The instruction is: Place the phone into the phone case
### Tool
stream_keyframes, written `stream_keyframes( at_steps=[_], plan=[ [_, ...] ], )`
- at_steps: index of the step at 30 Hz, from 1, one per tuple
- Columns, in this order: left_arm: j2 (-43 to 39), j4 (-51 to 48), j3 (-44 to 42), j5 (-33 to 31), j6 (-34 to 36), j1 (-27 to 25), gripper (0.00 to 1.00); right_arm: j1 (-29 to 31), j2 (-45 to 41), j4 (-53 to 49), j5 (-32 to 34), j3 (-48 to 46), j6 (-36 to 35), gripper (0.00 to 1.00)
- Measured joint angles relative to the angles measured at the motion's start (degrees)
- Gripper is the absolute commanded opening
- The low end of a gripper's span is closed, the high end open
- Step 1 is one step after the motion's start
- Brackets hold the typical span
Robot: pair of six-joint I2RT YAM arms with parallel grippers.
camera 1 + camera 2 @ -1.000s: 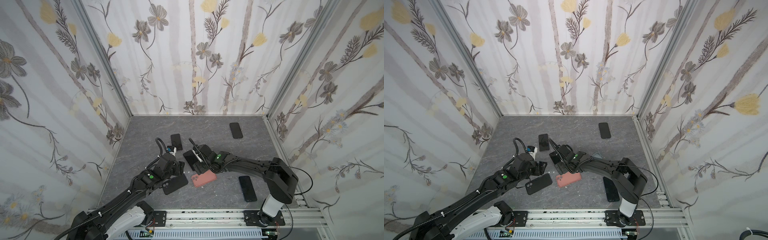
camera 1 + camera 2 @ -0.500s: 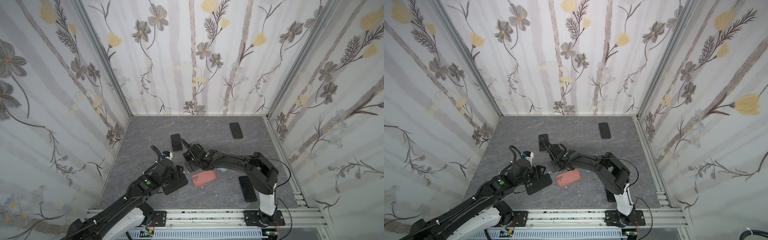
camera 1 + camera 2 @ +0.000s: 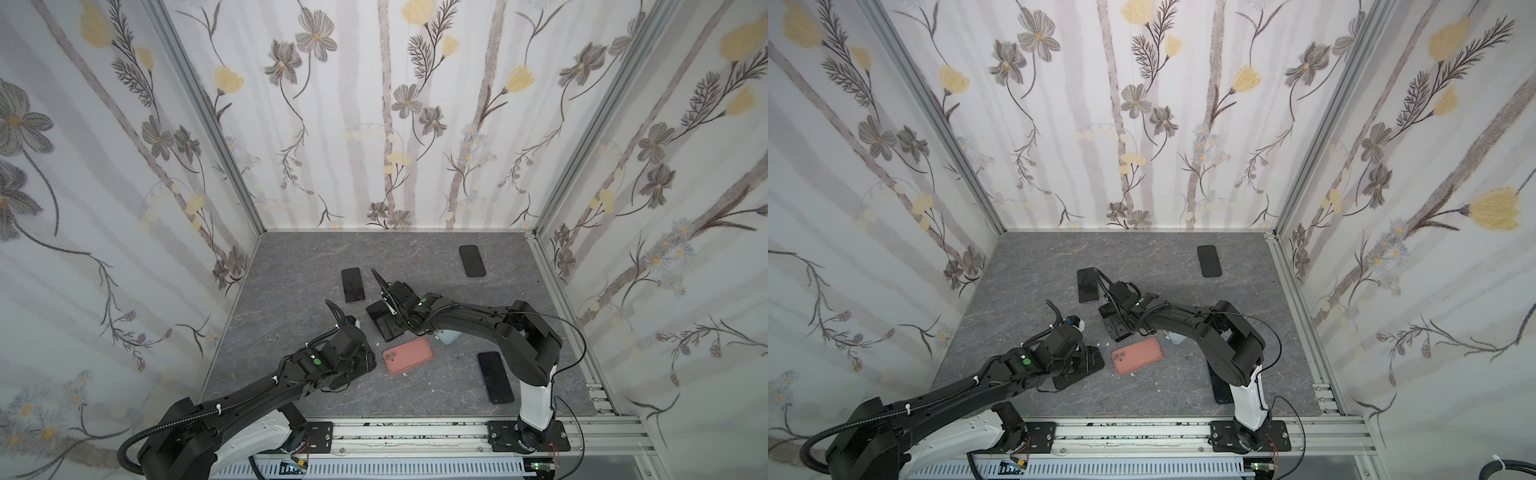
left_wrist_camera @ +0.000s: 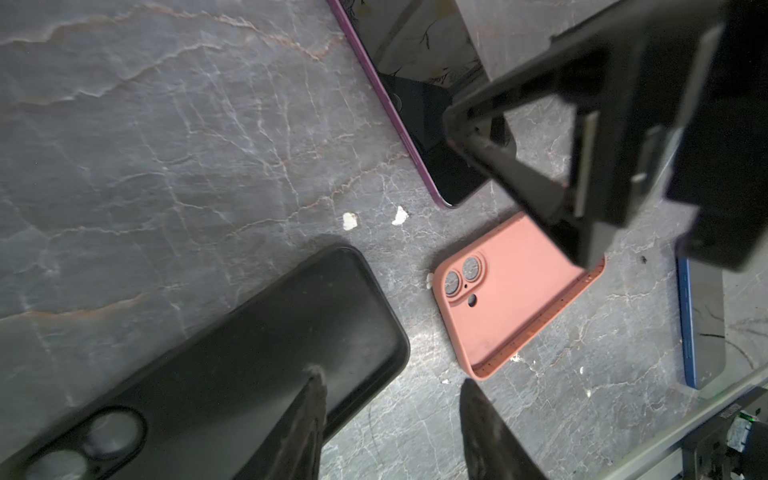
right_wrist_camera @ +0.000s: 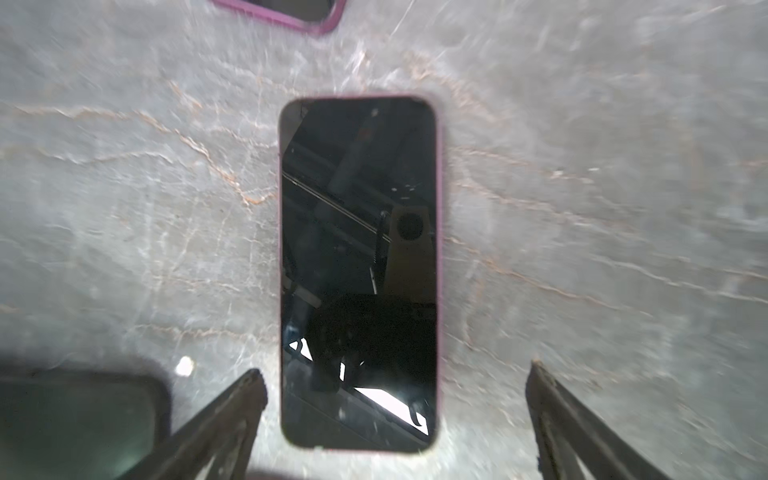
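1. The phone lies flat and screen up on the table, close to the middle in both top views. Its rim is pink-purple.
2. The right gripper is spread wide above the phone, with one finger at each side of the phone's near end. Nothing is grasped. The wrist picture is blurred, so contact cannot be judged.
3. The black case lies flat on the table, nearer the front and left of the phone and apart from it.
4. The left gripper is lowered over the black case with its jaws partly apart. One finger is over the case and the other is past its edge, above bare table. No grip on the case is shown, and whether it is touched cannot be told.
5. The pink case lies open side up just beside the black case, without touching it, and in front of the phone.
6. A blue phone lies near the right arm's base.
7. A second phone lies just behind the phone, and a far phone lies well apart at the back right.
8. A pale case is partly hidden under the right arm.
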Motion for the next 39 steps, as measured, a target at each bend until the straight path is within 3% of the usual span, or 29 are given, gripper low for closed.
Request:
stream_keyframes(
  at_steps=[6, 13, 20, 31, 39],
  plan=[
    [7.0, 3.2, 2.6, -1.0, 0.5, -3.1, 0.49, -2.4, -10.1, 0.8, 2.5, -8.0, 0.7, 0.96],
    [12.1, 5.0, 3.6, -1.0, 2.7, -3.8, 0.40, -3.6, -24.1, 0.5, 7.4, -17.8, 2.1, 0.97],
    [16.7, 7.3, 4.5, -0.3, 3.4, -4.3, 0.38, -6.2, -33.1, 0.3, 11.8, -23.5, 2.7, 0.99],
    [21.4, 8.8, 6.9, -0.2, 5.4, -4.5, 0.36, -6.7, -35.2, -1.5, 13.5, -25.0, 3.0, 0.98],
    [19.8, 7.4, 7.1, -1.1, 5.6, -4.6, 0.37, -6.7, -35.6, -2.1, 13.5, -25.5, 3.1, 0.98]
  ],
)
